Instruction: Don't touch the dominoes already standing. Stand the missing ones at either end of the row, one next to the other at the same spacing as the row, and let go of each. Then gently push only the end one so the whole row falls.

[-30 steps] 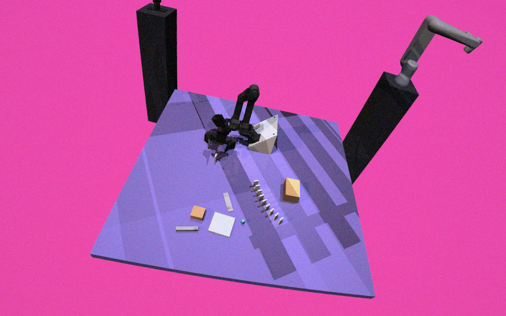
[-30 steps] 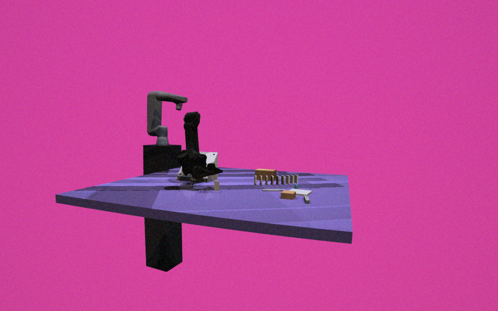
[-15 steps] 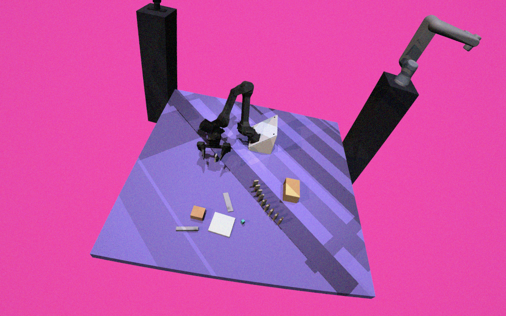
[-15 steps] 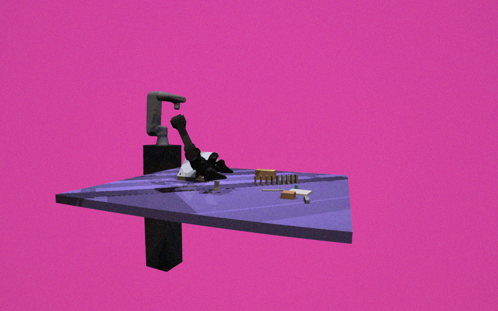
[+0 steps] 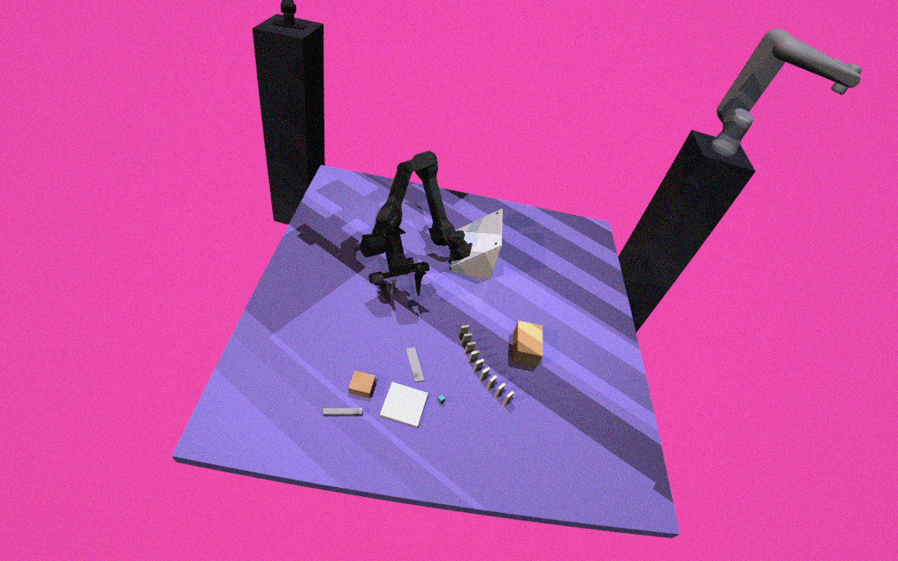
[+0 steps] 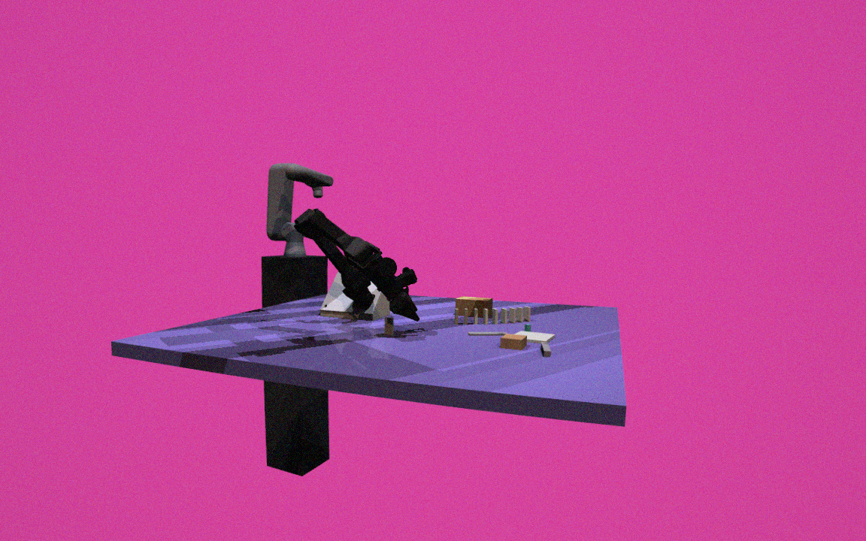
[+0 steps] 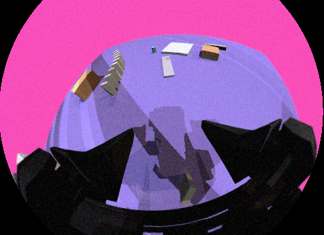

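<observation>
A row of several tan dominoes [image 5: 486,365] [image 6: 497,314] [image 7: 115,71] stands on the purple table [image 5: 438,474] [image 6: 490,393], running diagonally. My gripper [image 5: 400,277] [image 6: 411,312] [image 7: 167,128] is open and empty. It hangs a little above the table, well short of the near end of the row. One single tan domino [image 6: 389,327] [image 7: 188,192] stands upright on the table just below and behind the fingertips, apart from them and far from the row. In the top view the arm and its shadow hide this domino.
A large orange block [image 5: 528,341] [image 6: 473,303] [image 7: 86,84] stands beside the row. A small orange box [image 5: 362,382], a white flat square [image 5: 404,403], two flat grey bars [image 5: 415,364] [image 5: 342,411] and a tiny teal cube [image 5: 441,399] lie to the left. A white wedge [image 5: 480,244] stands by the arm's base.
</observation>
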